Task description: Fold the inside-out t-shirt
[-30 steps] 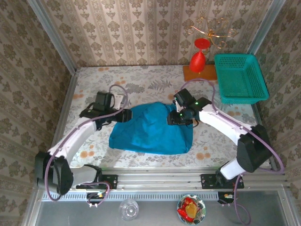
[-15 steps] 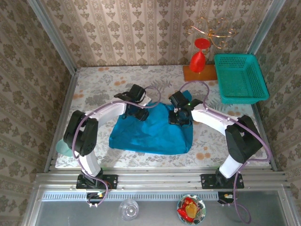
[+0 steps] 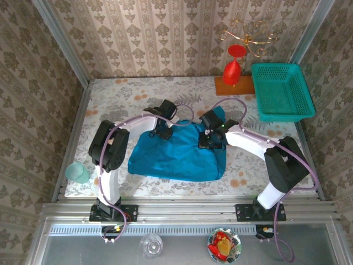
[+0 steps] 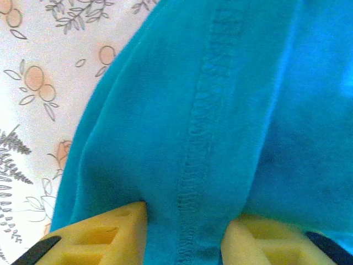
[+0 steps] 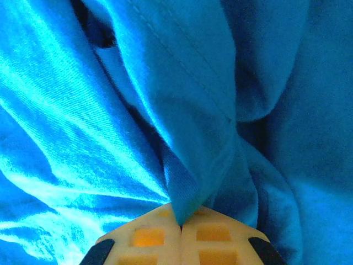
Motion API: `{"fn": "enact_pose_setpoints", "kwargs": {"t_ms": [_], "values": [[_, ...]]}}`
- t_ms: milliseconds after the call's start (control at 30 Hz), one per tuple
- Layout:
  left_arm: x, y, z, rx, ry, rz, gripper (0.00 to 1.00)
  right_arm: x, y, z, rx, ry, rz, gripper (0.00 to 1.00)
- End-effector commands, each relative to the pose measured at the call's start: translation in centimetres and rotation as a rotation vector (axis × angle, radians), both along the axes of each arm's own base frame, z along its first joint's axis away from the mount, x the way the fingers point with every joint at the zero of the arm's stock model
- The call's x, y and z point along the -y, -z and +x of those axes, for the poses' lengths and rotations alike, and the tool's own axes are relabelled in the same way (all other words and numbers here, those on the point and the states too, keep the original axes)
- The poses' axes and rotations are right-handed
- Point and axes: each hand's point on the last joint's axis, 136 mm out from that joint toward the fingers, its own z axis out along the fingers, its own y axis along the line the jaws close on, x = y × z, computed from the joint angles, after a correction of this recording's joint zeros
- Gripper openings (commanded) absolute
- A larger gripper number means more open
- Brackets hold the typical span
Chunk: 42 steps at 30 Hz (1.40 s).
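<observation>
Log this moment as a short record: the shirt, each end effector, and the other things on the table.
garment: blue t-shirt, lying crumpled, seam stitching exposed
left end effector: jaws apart, straddling a seamed ridge at the garment's far edge
right end effector: shut, pinching a fold of the garment
far right corner: green mesh basket; red wine glass hanging upside down from a gold rack with a wooden base

I'm working in a robot test cell dressed up as a home: damask wallpaper panels held in metal posts, a floral-clothed surface, and an aluminium rail along its near edge.
</observation>
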Motion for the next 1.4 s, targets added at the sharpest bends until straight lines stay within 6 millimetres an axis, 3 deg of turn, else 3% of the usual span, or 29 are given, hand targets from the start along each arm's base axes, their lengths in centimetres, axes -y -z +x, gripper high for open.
{"fn": "enact_pose_setpoints", "kwargs": {"t_ms": [0,133,300,400,500,633,733,833,900,967,1133,1167,1200,1267,1333,1367], "values": [[-1.4,-0.7,1.0,0.015,-0.008,0.05,0.31,0.5,-0.9,-0.8,0.013,0.019,0.009,0.0],[-2.0,-2.9,1.8,0.061,-0.022,0.031,0.16,1.5,-1.6,-1.0,0.036,0.042,-0.004,0.0],[-0.8,-8.2,2.3,0.085,-0.036,-0.19,0.02,3.8,-3.4,-0.6,0.063,0.084,-0.006,0.0],[0.2,-13.4,2.5,0.11,-0.038,-0.393,0.0,5.6,-5.7,0.2,0.107,0.125,0.002,0.0],[0.2,-20.0,2.9,0.168,-0.031,-0.558,0.0,7.5,-9.8,0.6,0.198,0.159,0.013,0.0],[0.4,-28.7,1.8,0.224,0.011,-0.798,0.0,9.5,-15.2,-0.1,0.307,0.183,0.019,0.0],[-0.7,-32.9,0.8,0.259,0.005,-0.935,0.0,10.0,-19.3,-1.3,0.414,0.172,0.056,0.0],[-3.1,-34.6,-0.1,0.283,-0.059,-1.045,0.0,10.2,-20.1,-3.2,0.428,0.162,0.087,0.0],[-5.5,-33.9,-0.4,0.287,-0.152,-1.093,0.0,9.7,-18.6,-4.7,0.381,0.126,0.11,0.0],[-7.9,-31.0,-1.2,0.267,-0.266,-1.096,0.0,9.4,-15.6,-6.4,0.299,0.102,0.114,0.0],[-11.4,-17.6,-6.2,0.09,-0.546,-0.898,0.0,11.0,-5.8,-11.4,0.003,0.192,0.04,0.01],[-11.8,-15.3,-7.5,0.053,-0.588,-0.871,0.01,11.5,-4.6,-12.1,-0.033,0.219,0.015,0.07],[-12.0,-13.6,-8.4,0.027,-0.616,-0.852,0.04,11.9,-3.8,-12.5,-0.054,0.236,-0.002,0.16],[-12.6,-10.7,-10.1,-0.003,-0.664,-0.789,0.21,12.5,-3.0,-12.7,-0.064,0.261,-0.028,0.36],[-13.3,-9.4,-11.0,0.008,-0.674,-0.707,0.39,12.5,-3.4,-12.1,-0.043,0.264,-0.034,0.44],[-13.3,-9.3,-11.1,0.016,-0.662,-0.678,0.43,12.4,-3.7,-11.7,-0.032,0.262,-0.035,0.45]]}}
